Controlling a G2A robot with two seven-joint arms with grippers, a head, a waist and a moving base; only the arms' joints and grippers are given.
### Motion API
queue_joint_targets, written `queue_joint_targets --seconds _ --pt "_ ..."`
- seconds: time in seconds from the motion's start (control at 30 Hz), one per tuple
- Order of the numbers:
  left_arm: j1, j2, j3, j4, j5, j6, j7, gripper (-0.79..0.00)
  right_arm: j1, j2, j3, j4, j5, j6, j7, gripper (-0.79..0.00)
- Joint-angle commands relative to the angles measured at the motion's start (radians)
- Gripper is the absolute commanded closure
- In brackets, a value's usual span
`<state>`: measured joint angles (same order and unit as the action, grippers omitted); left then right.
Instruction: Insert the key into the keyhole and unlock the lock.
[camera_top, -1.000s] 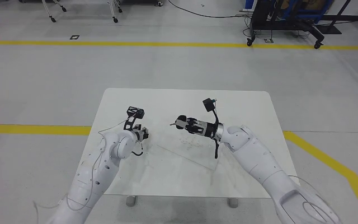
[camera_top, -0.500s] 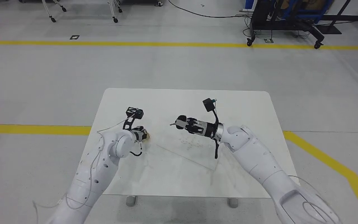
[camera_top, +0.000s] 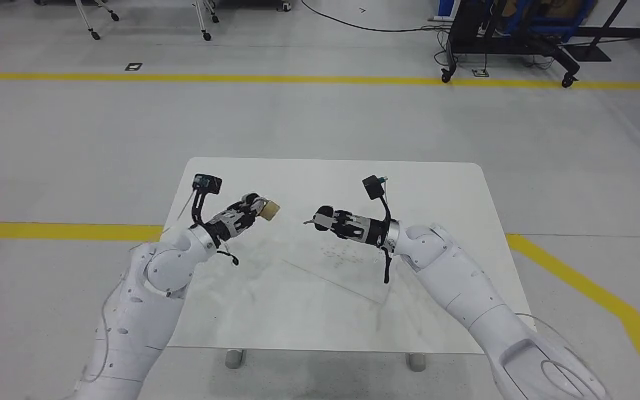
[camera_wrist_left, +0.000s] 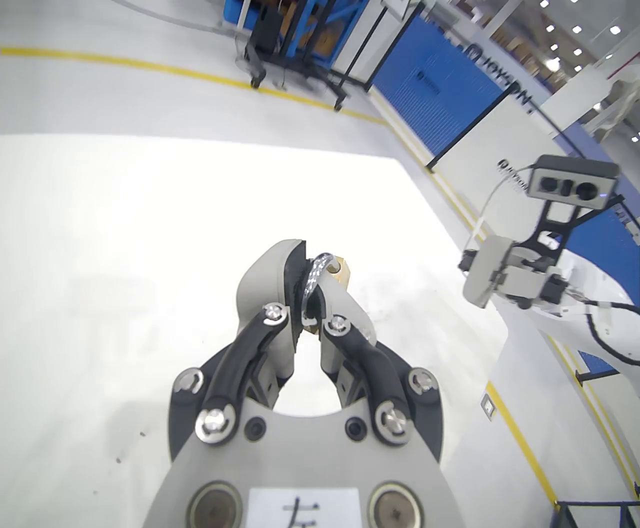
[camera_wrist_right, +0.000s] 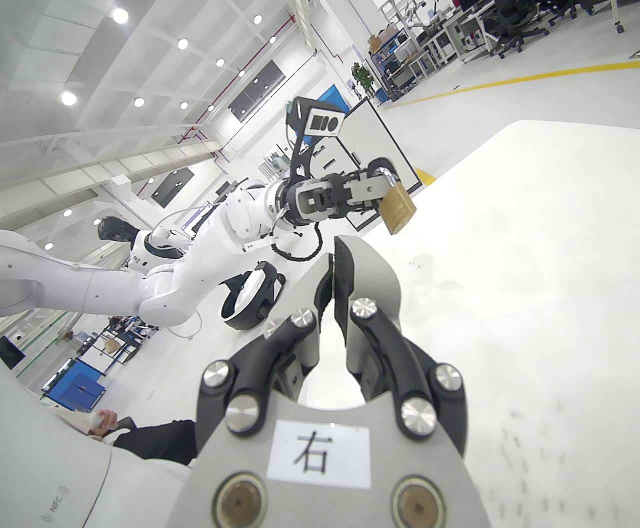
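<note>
Since the earlier frames, the left arm is swung outward to the left, and the left gripper (camera_top: 255, 210) is lifted and turned, with the lock (camera_top: 269, 209) carried along. The right gripper (camera_top: 318, 218) is found where it was, unmoved.

The lock, a small brass padlock, is held above the table by the left gripper. Its steel shackle (camera_wrist_left: 320, 263) is clamped between the two dark pads, and a corner of the brass body is seen poking out past the fingertips. In the right wrist view, the lock is seen hanging from the left gripper by its shackle, with the body tilted and clear of the table surface.

The right gripper is held over the middle of the table and is pointed toward the lock, near it but apart from it. Its ribbed pads (camera_wrist_right: 344, 280) are pressed together. A key is pinched between them.

The two grippers are faced toward each other across a gap, the left one over the left half of the table and the right one near the centre. The table is white, and faint scuff marks are seen on the surface beneath the right arm.
</note>
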<state>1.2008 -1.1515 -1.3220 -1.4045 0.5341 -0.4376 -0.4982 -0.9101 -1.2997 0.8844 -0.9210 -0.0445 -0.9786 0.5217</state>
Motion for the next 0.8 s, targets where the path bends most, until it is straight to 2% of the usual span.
queue_joint_targets --seconds 0.0,0.13,0.17,0.27,0.33,0.4,0.53,0.6,0.77 --pt "-0.003 0.000 0.002 0.001 0.003 0.014 -0.022 0.000 0.000 0.000 0.000 0.000 0.000 0.000 0.000 0.000" --pt "0.000 -0.003 0.018 0.003 -0.013 0.020 -0.030 0.000 -0.009 -0.003 -0.002 -0.020 0.010 0.018 -0.019 0.000" --pt "-0.008 -0.008 0.032 0.017 -0.089 0.021 -0.060 0.000 -0.010 -0.006 0.000 -0.030 0.017 0.033 -0.042 0.000" --pt "-0.091 -0.026 0.062 0.118 -0.429 0.112 -0.253 0.000 -0.008 -0.020 -0.009 -0.026 0.067 0.055 -0.099 0.000" --pt "-0.182 -0.038 0.084 0.227 -0.636 0.241 -0.431 0.000 0.000 -0.032 -0.017 -0.007 0.105 0.058 -0.135 0.000" --pt "-0.268 -0.052 0.117 0.348 -0.725 0.343 -0.524 0.000 0.010 -0.044 -0.023 0.015 0.139 0.055 -0.162 0.000" --pt "-0.388 -0.088 0.159 0.550 -0.912 0.369 -0.599 0.000 0.014 -0.063 -0.031 0.031 0.161 0.031 -0.227 0.000" --pt "-0.436 -0.101 0.188 0.622 -0.932 0.376 -0.633 0.000 0.016 -0.067 -0.030 0.037 0.147 0.042 -0.248 0.000" --pt "-0.436 -0.101 0.188 0.622 -0.932 0.376 -0.633 0.000 0.016 -0.067 -0.030 0.037 0.147 0.042 -0.248 0.000"
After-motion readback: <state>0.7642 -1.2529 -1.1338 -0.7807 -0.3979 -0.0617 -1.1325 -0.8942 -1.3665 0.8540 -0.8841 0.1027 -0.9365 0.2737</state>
